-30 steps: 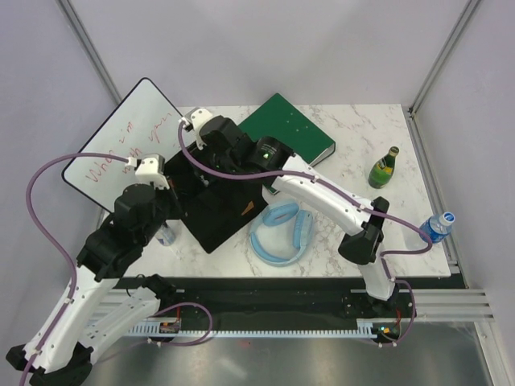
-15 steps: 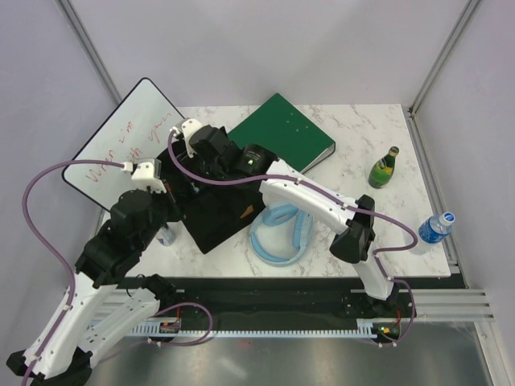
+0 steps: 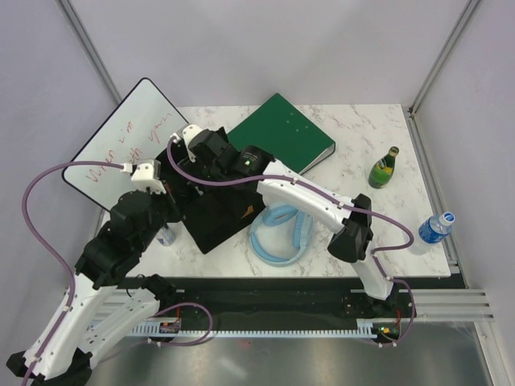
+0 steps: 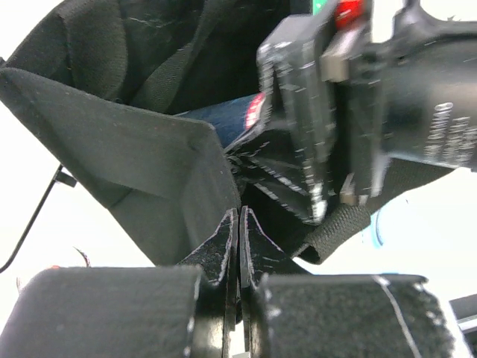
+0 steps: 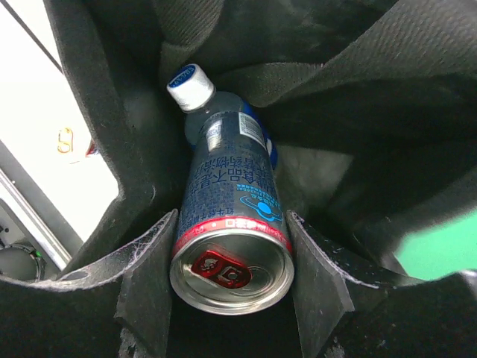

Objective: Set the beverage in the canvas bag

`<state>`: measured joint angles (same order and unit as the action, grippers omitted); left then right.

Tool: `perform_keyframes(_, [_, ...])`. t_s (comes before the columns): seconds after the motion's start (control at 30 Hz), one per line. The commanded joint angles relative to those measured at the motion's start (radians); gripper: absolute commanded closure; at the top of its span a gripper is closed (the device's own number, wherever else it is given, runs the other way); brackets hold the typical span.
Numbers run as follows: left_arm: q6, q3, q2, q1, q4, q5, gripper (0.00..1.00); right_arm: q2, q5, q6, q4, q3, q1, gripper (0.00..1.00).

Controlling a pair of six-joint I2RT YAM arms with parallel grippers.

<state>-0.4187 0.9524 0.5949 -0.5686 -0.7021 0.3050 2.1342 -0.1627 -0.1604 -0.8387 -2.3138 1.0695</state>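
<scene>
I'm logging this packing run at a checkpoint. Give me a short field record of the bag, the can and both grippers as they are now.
canvas bag: black, standing on the table, mouth open
left gripper: shut, pinching the bag's edge
right gripper: inside the bag, shut on the can
can: dark blue, not yet released, its top facing the wrist camera
already in bag: white-capped bottle, beyond the can
outside bag: green binder, green bottle, blue headphones
</scene>
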Motion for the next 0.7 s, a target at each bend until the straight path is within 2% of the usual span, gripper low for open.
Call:
perform_keyframes(0.0, [-0.005, -0.017, 0.000, 0.003, 0.030, -0.015, 0.98, 0.041, 0.017, -0.001, 0.073, -0.029, -0.003, 1.00])
perform_keyframes(0.67, [-0.002, -0.023, -0.021, 0.003, 0.044, -0.027, 0.98, 0.154, -0.001, 0.002, 0.087, 0.004, -0.003, 1.00])
